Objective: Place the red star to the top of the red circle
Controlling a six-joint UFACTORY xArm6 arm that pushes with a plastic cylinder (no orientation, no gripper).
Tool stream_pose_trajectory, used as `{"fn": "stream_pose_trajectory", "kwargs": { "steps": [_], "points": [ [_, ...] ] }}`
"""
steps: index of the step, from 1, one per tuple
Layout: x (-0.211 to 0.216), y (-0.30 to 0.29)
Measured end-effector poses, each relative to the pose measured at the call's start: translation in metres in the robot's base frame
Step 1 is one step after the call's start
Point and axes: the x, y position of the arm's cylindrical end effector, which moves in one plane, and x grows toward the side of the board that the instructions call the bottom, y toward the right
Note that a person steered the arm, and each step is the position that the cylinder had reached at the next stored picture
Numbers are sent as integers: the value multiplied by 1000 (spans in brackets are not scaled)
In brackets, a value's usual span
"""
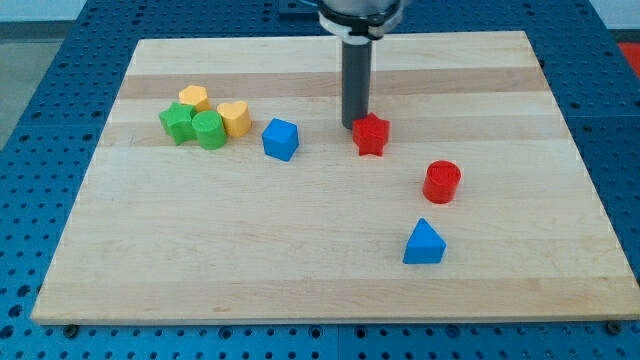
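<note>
On the pale wooden counter (330, 280), which sits on a blue perforated bench (30, 120), I take the red star (371, 134) as my landmark. My tip (356, 125) is just at the star's upper-left edge and looks to be touching it, though the rod hides the contact. I have no fingers on this rig, only the dark rod, so nothing is pinched.

Toward the view's bottom right of the star stands the red circle (441, 182), apart from it. Further down, below the circle, is the blue triangle (424, 243). To the star's left sits the blue cube (281, 139). Well to the star's left is a tight cluster: a green star (178, 122), a green cylinder (209, 130), a yellow heart (235, 118) and a yellow block (194, 98), perhaps a hexagon.
</note>
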Motion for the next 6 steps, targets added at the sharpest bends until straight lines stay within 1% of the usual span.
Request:
{"fn": "stream_pose_trajectory", "kwargs": {
  "steps": [1, 2, 3, 4, 5, 6],
  "points": [
    [11, -45],
    [39, -14],
    [34, 16],
    [34, 62],
    [19, 63],
    [43, 128]
  ]
}}
